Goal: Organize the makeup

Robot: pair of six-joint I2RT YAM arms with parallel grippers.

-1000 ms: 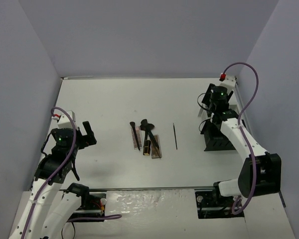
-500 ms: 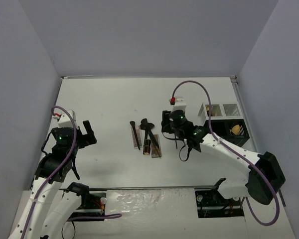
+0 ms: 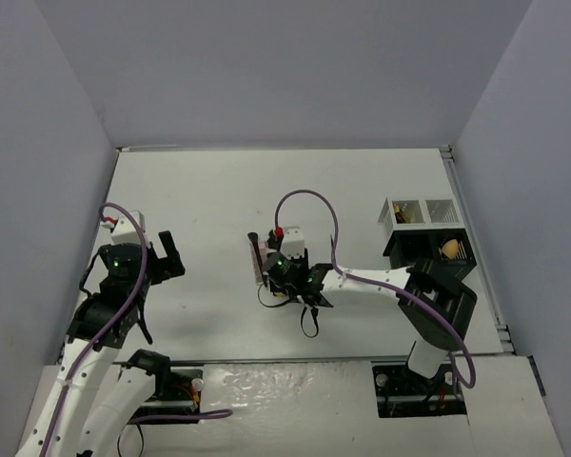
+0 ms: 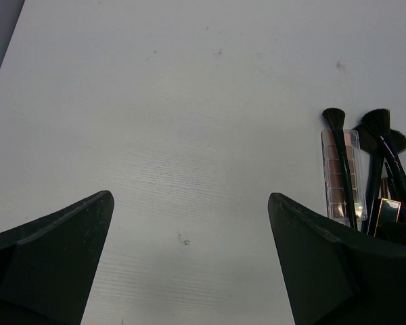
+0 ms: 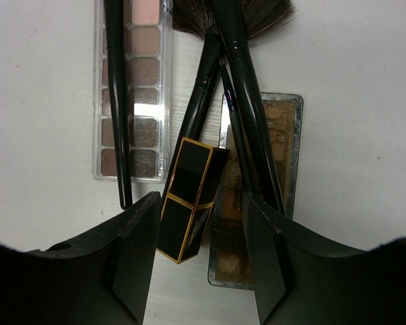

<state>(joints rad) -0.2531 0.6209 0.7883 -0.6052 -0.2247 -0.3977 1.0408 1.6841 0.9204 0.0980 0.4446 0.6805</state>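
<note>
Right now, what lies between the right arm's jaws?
A black, gold-edged lipstick and the edge of a brown palette, seen in the right wrist view; the jaws stand apart.

Brushes (image 5: 239, 68) across the brown palette (image 5: 287, 135)

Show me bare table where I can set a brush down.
Free: the table from the makeup pile to the back wall, and the strip between the pile and the left pincer. Crowded: the pile itself, under the right pincer, and by the organizer rack.
</note>
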